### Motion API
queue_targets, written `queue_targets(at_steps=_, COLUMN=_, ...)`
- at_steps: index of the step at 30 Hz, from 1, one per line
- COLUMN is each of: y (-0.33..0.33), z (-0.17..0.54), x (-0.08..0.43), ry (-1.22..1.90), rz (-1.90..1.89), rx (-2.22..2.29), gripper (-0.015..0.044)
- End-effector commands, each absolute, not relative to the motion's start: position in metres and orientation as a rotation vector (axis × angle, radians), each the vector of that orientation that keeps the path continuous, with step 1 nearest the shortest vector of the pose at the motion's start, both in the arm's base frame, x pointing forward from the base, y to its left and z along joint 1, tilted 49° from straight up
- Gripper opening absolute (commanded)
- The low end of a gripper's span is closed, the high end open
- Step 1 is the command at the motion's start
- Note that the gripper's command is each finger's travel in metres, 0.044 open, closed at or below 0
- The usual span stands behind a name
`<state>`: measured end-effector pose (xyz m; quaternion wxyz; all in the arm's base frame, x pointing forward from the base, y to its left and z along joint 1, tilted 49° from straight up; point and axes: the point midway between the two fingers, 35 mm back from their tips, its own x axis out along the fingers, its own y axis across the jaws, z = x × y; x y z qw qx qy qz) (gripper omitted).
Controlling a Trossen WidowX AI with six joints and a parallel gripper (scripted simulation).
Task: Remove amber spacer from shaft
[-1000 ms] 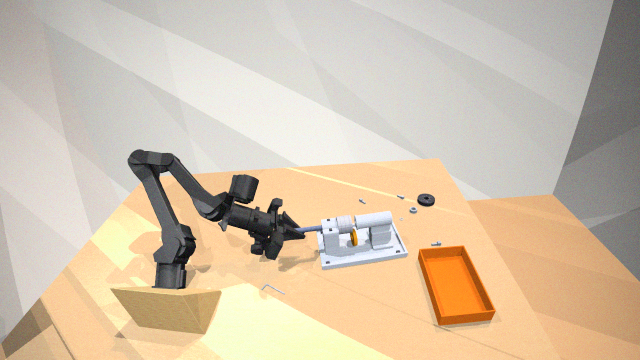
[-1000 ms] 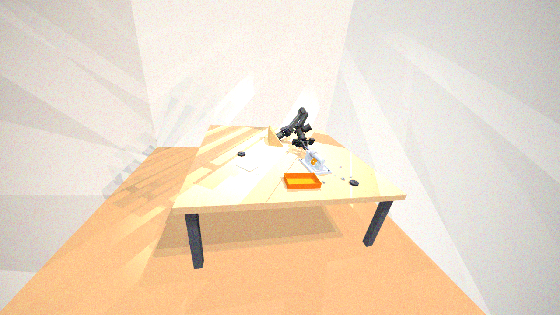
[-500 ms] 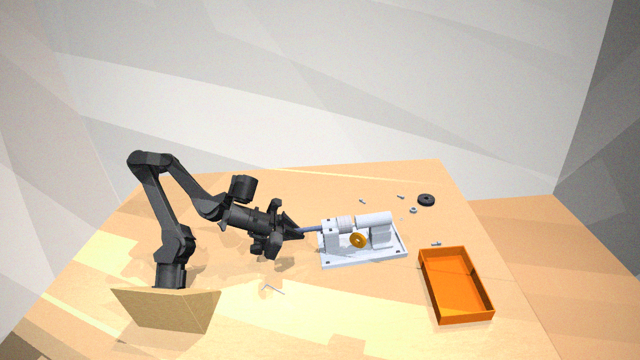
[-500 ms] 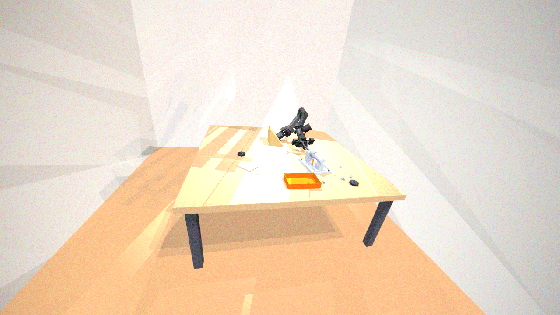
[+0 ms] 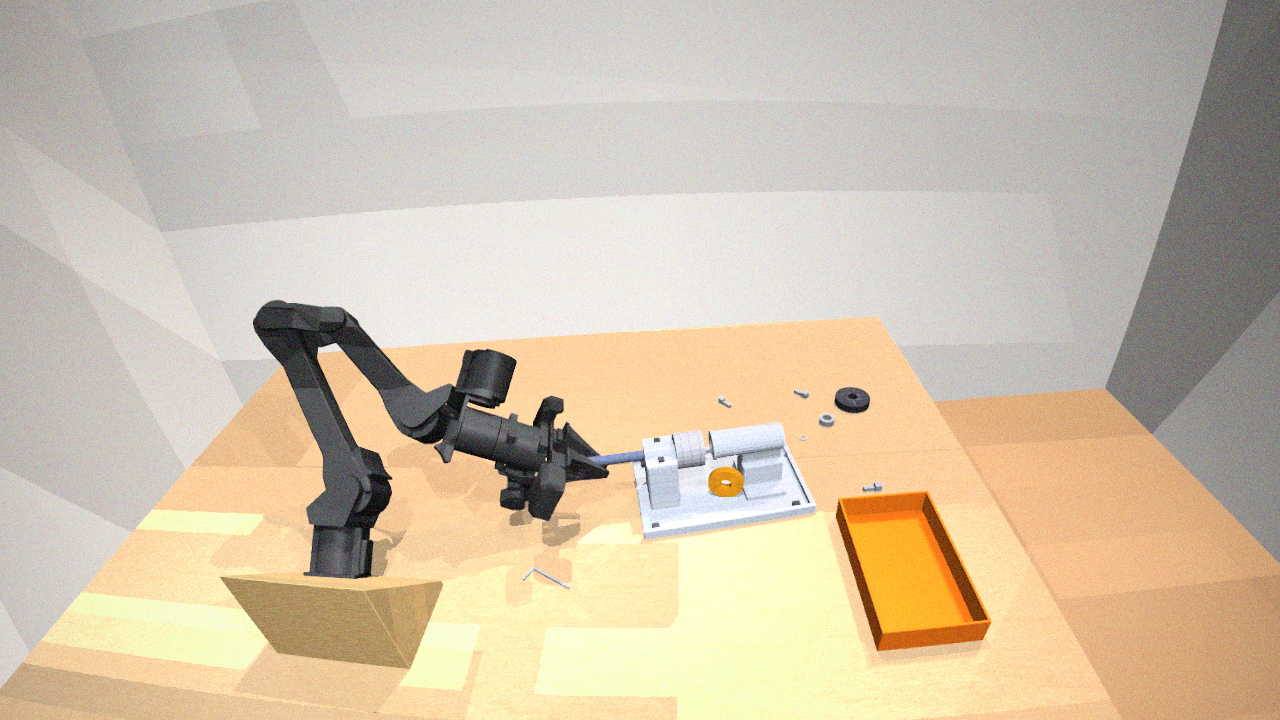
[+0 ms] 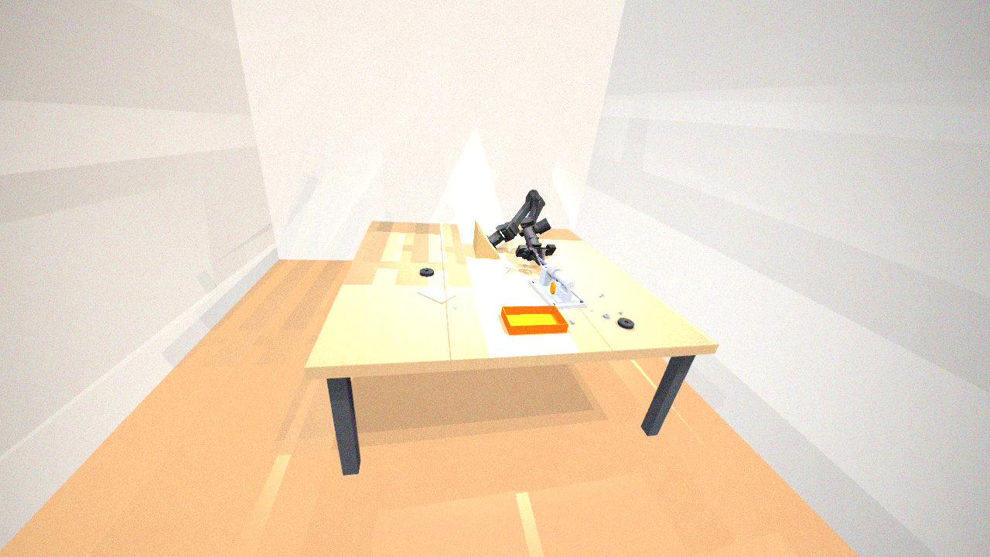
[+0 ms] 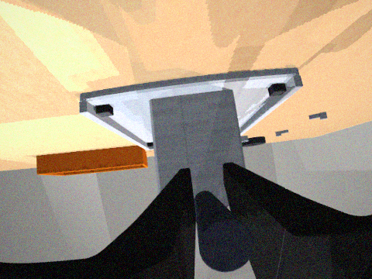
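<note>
My gripper [image 5: 605,462] [image 6: 541,261] [image 7: 207,175] is shut on the blue-grey shaft [image 5: 623,457] [image 7: 222,240], left of the small support block [image 5: 663,476] [image 7: 194,132]. Several pale spacers [image 5: 688,448] sit on the shaft beside that block. A gap with a thin bit of shaft lies between them and the big housing block [image 5: 750,439] [image 6: 561,278]. The amber spacer [image 5: 715,488] [image 6: 553,287] is off the shaft, upright below the gap over the white base plate [image 5: 716,518]; I cannot tell if it rests on anything. The wrist view hides the spacers behind the support block.
An orange tray [image 5: 913,568] [image 6: 534,320] [image 7: 93,160] stands right of the fixture. A black ring [image 5: 852,399] [image 6: 626,323] and small hardware lie behind it. A hex key [image 5: 551,579] lies in front of the arm, and a wooden wedge [image 5: 331,622] stands near its base.
</note>
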<state>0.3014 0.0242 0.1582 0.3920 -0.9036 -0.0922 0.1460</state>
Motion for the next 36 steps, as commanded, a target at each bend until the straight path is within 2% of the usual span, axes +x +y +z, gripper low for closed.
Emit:
queue_targets(at_steps=1, y=0.024, z=0.159, x=0.302, ry=-0.231, rz=0.371, rx=-2.292, gripper=0.0)
queue_targets(at_steps=36, y=0.023, z=0.161, x=0.315, ry=-0.231, rz=0.37, rx=-2.292, gripper=0.0)
